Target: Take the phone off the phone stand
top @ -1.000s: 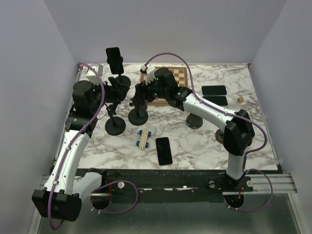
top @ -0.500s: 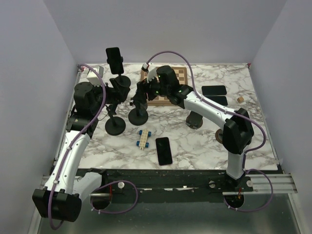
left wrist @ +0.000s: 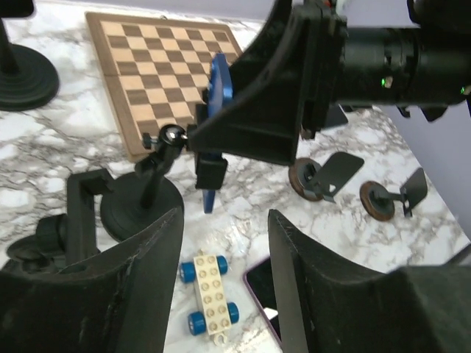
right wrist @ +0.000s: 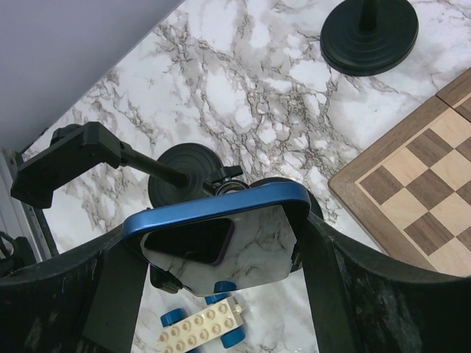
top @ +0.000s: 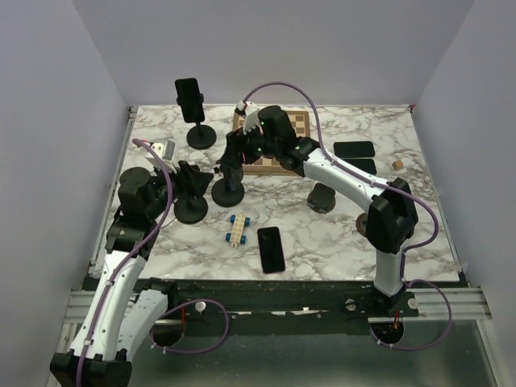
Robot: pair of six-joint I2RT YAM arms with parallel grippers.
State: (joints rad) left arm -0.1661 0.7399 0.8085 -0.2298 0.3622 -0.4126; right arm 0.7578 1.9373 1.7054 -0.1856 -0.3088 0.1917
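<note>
Nr the left edge of the white marble worktop (top: 419, 210) the left gripper (top: 191, 178) is held high, jaws roughly half apart w/ nothing btw them. Its fingers (left wrist: 147, 279) touch nothing. Just beside it is a black round-base stand w/ a boxy clamp (left wrist: 79, 209), apart from the fingers. At the far left corner a second black round-base stand (top: 201, 135) carries a black phone (top: 189, 95), upright.

Mid-worktop, just right of the left gripper, is the black ball-joint phone stand (top: 229, 192), its base just in front of the wooden chessboard (top: 295, 126). The blue-rimmed, glossy-screened phone (left wrist: 218, 82) is up at this stand's head, tilted. The right gripper (top: 235, 156) is closed across it, one finger on each side edge, so the phone fills the gap btw the fingers. A black clamp piece (left wrist: 211, 170) shows on the phone's lower part. Whether the phone has come free of the stand can't be told.

Toward the front edge lie a white toy brick car w/ blue wheels (top: 237, 229) and, just right of it, a black phone lying flat (top: 271, 248). Further right are two small brown-rimmed round holders (top: 322, 198). Nr the right edge two more black phones (top: 355, 149) lie flat, side by side.
</note>
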